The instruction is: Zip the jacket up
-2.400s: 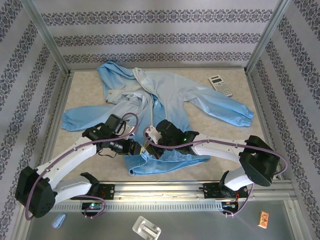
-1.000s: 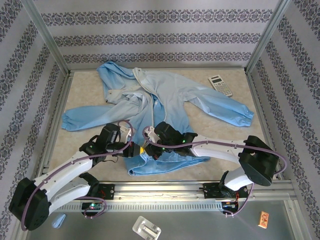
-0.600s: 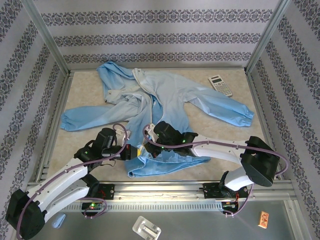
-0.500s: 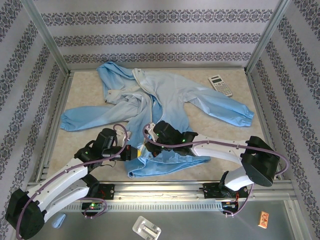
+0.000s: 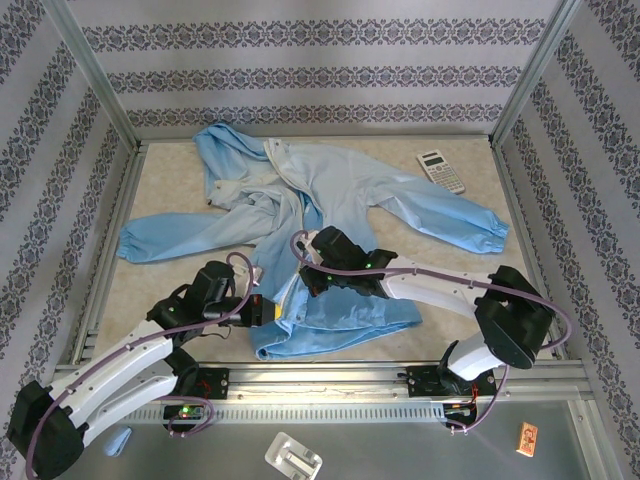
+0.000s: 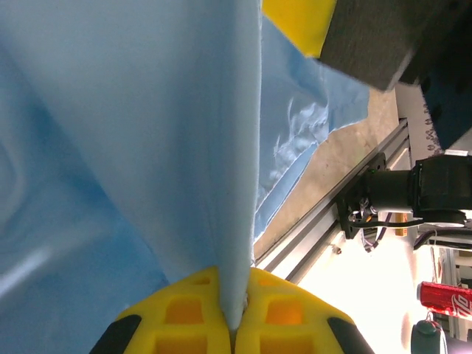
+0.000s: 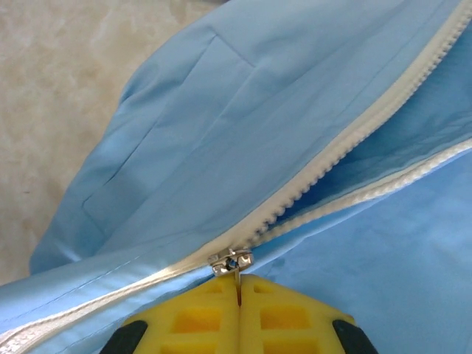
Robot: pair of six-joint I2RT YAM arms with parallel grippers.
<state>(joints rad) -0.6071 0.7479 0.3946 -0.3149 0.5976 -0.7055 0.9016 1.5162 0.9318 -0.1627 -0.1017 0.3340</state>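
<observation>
Our right tool (image 7: 237, 289) pinches the metal slider (image 7: 231, 261) of the light-blue fabric jacket (image 7: 184, 133); open white teeth (image 7: 346, 144) run ahead. Our left tool (image 6: 234, 318) clamps the hem (image 6: 243, 192).

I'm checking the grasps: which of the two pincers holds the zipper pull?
The right pincer: it clamps the small metal zipper pull of the light-blue fabric jacket. The left pincer pinches only plain fabric.

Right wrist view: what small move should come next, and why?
Probably the right claw should slide the zipper pull along the white teeth: it pinches the pull, the teeth ahead lie apart, and the left claw clamps the jacket fabric.
</observation>
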